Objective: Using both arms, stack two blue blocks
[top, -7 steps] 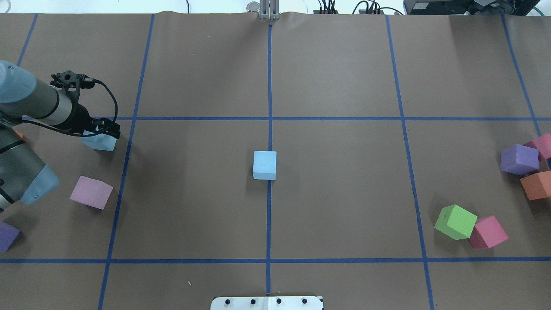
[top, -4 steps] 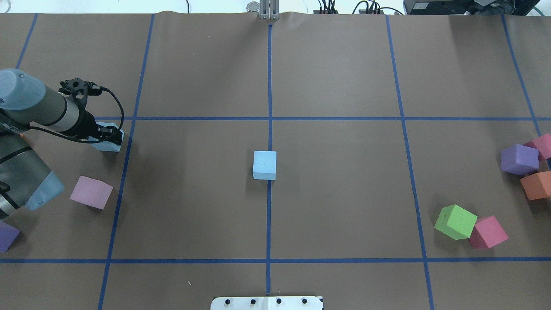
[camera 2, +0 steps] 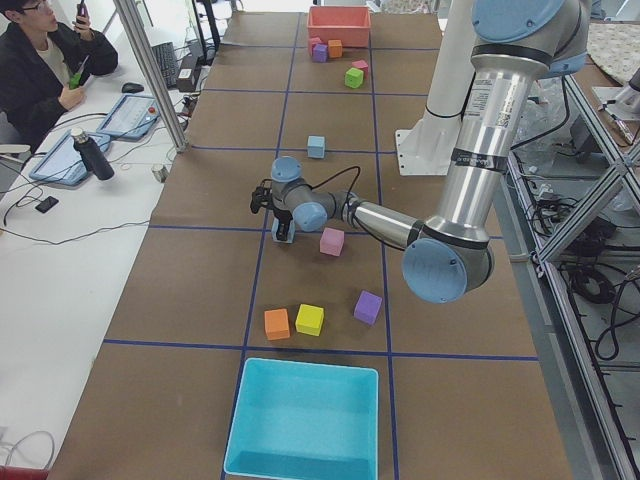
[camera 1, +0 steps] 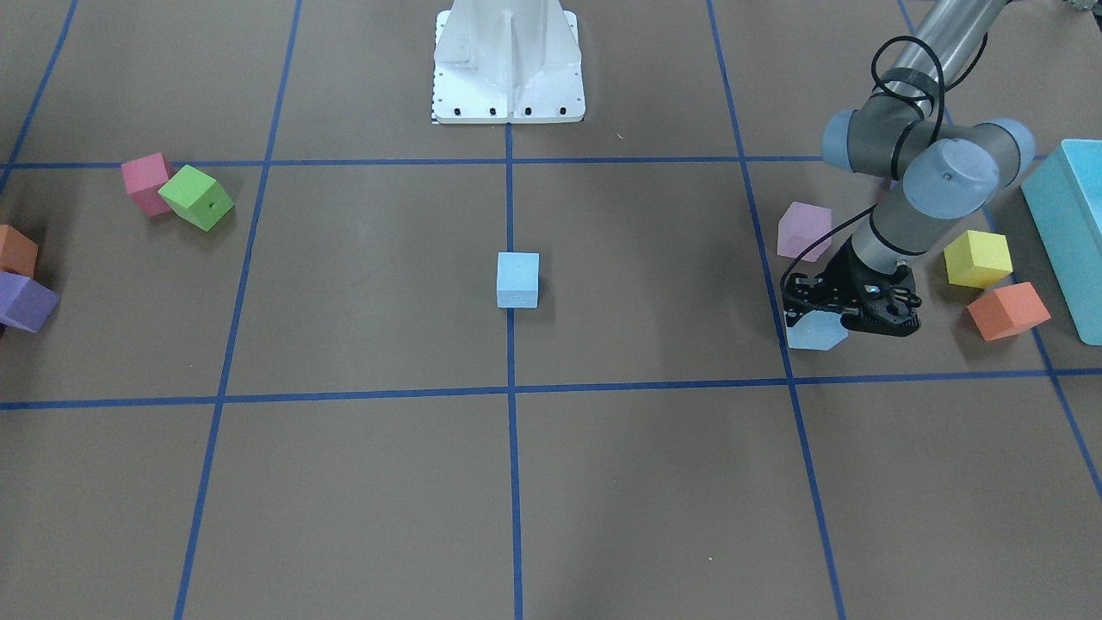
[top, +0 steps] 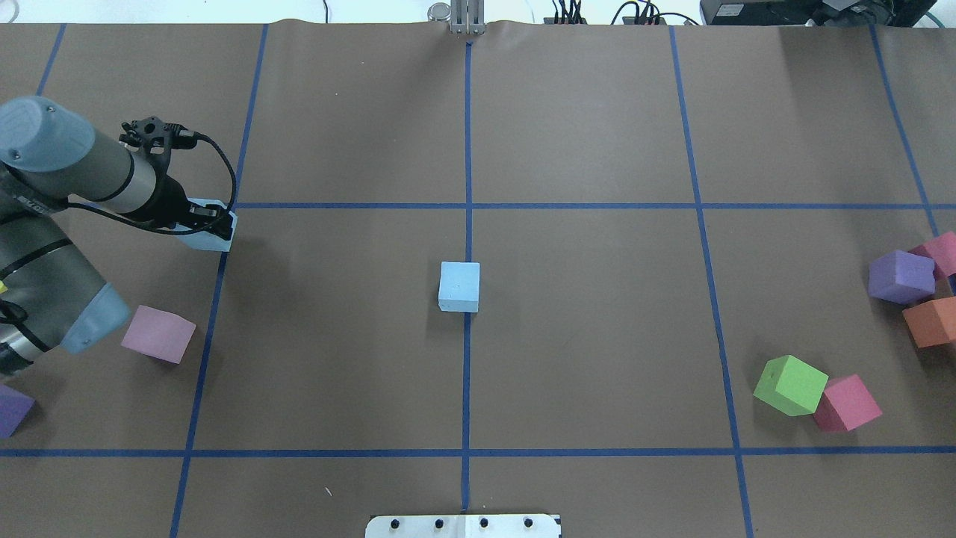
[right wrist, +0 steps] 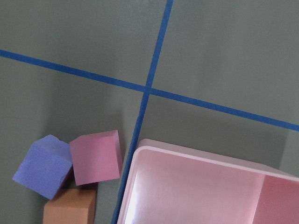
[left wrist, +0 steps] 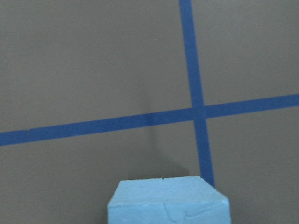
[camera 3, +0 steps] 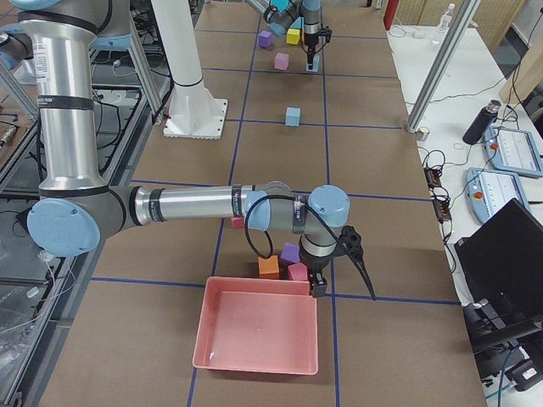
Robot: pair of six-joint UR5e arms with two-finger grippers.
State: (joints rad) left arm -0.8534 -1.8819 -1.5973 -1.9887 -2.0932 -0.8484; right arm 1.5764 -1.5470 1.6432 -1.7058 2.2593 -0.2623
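Note:
One blue block point(top: 458, 286) sits on the centre line of the table, also in the front view point(camera 1: 517, 279). My left gripper point(top: 203, 221) is shut on the second blue block point(top: 215, 237), held near the left grid line; it shows below the fingers in the front view point(camera 1: 816, 331) and at the bottom of the left wrist view point(left wrist: 168, 203). My right gripper point(camera 3: 317, 285) shows only in the exterior right view, low beside a pink tray point(camera 3: 254, 335); I cannot tell if it is open or shut.
A pink cube point(top: 158, 334) and a purple cube point(top: 11, 409) lie near the left arm. Yellow point(camera 1: 976, 258) and orange point(camera 1: 1007, 311) cubes and a turquoise box point(camera 1: 1072, 232) lie beyond. Green point(top: 790, 385), red-pink point(top: 846, 403), purple point(top: 901, 276) and orange point(top: 931, 321) cubes lie right.
My left gripper has moved to the right and slightly toward the far side, carrying the blue block with it. The centre block has not moved.

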